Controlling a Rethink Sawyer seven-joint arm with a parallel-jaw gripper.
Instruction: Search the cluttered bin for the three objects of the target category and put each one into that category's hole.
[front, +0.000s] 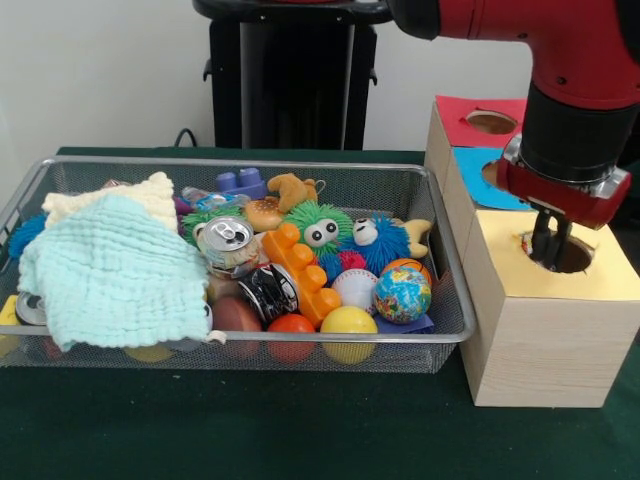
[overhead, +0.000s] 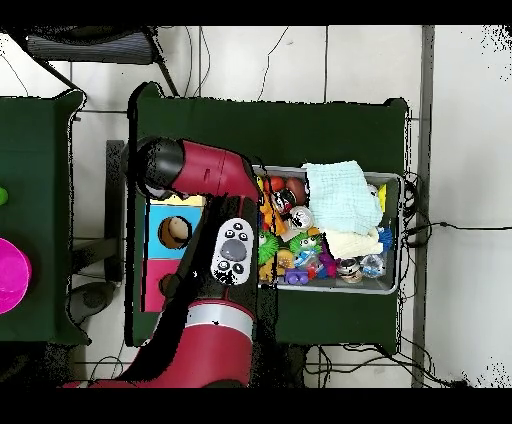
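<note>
Nearest, the silver wire-mesh bin (front: 440, 300) remains crowded with balls, cans and cloths. Right of it, the gripper (front: 550, 243) hangs over the yellow-topped wooden box's hole (front: 575, 255), seemingly holding something small, fingers slightly apart; probably mid-task.

The hand (front: 551, 243) hangs over the yellow hole (front: 562, 251), beside the bin (front: 440, 300).

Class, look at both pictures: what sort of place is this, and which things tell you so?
Probably a robotics lab. A red robot arm works at a green-covered table holding a wire bin of toys and a wooden box with coloured holes; loose cables lie around.
</note>
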